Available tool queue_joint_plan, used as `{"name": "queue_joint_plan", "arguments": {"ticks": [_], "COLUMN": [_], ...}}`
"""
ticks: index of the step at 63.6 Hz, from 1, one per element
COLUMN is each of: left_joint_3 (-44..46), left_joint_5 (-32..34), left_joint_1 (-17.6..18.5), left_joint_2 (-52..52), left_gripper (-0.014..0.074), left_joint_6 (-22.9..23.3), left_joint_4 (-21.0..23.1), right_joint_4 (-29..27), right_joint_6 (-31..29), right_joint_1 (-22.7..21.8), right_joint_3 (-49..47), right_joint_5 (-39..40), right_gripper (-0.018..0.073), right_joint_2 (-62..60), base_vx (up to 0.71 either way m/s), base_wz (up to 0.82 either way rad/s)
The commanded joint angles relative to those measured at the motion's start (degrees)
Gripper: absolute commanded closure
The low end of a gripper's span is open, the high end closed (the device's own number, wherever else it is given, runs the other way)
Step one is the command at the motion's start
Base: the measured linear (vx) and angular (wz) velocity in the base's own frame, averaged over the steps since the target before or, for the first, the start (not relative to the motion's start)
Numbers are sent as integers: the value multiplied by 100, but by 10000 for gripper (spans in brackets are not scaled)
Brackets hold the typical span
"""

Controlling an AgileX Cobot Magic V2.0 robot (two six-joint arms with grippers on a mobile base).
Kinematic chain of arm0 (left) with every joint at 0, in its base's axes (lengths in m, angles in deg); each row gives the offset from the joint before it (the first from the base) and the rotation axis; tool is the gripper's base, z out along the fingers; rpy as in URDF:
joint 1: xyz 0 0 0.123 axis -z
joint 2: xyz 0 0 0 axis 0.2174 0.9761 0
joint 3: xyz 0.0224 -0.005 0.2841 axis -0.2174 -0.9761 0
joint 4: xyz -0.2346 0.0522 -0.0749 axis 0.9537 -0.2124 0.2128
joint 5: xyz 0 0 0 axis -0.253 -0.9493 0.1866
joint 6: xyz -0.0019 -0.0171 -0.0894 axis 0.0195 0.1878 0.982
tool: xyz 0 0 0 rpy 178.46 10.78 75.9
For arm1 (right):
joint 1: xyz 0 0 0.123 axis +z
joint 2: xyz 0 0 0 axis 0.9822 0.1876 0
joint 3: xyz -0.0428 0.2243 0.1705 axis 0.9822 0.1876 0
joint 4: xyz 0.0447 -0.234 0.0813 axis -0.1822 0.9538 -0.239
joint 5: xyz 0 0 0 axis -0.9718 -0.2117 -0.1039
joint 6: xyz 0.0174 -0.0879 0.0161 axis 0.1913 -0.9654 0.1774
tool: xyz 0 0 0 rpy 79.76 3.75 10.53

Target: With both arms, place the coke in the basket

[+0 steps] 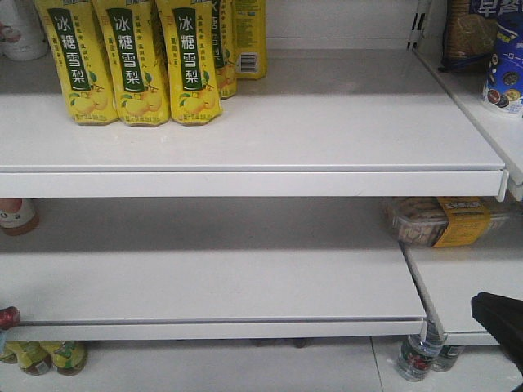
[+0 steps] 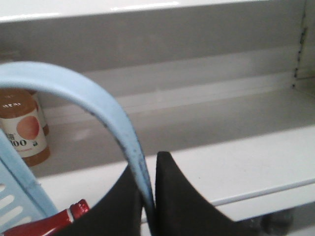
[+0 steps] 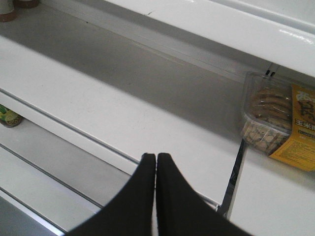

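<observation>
A supermarket aisle, white shelves point(image 1: 245, 131) stocked with 3 yellow pear-drink bottles point(image 1: 135, 61) in the front row at top left; the middle tier bare but for a peach-labelled juice bottle point(image 2: 22, 125) at its left end and a clear tub of biscuits point(image 3: 275, 120) on the neighbouring bay to the right.

The left gripper point(image 2: 147, 196) is clenched on the basket handle point(image 2: 88, 105), the pale blue strap pinched between its 2 black fingers and arching up and away to the left; the hold looks meant to carry the basket point(image 2: 17, 201) hanging below the wrist, its slotted wall showing at the lower left of the left wrist view.

The coke point(image 2: 47, 225) lies inside that basket, red cap and neck tilted up towards the gripper, just beside the blue wall; judged from this, the placing itself appears done.

The right gripper point(image 3: 156, 196) hangs in front of the middle shelf edge with its fingers pressed together and nothing between them; in the front view only a dark corner of that arm shows at the lower right, so it seems to be idle, clear of the basket side.

A red cap point(image 1: 8, 317) peeps in at the far left of the front view.
</observation>
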Motion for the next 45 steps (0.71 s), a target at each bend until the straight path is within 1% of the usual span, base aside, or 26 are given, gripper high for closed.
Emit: {"name": "queue_joint_plan", "arguments": {"ticks": [1, 10, 32, 45], "left_joint_3": [16, 16, 16, 16], "left_joint_5": [1254, 1517, 1379, 1365], "left_joint_1": [-133, -246, -659, -710], "left_joint_2": [-131, -131, -131, -131], "left_gripper": [603, 603, 603, 603], "left_joint_6": [-341, -341, -324, -329], "left_joint_4": [-214, -221, -226, -216], "right_joint_4": [65, 65, 65, 65], "right_joint_6": [-2, -2, -2, -2], "right_joint_1": [3, 3, 3, 3], "right_joint_3": [-140, -140, -140, -140], "right_joint_5": [369, 369, 369, 369], "right_gripper": [564, 564, 564, 564], "right_joint_2": [18, 18, 18, 18], "base_vx": [0, 0, 0, 0], "base_wz": [0, 0, 0, 0]}}
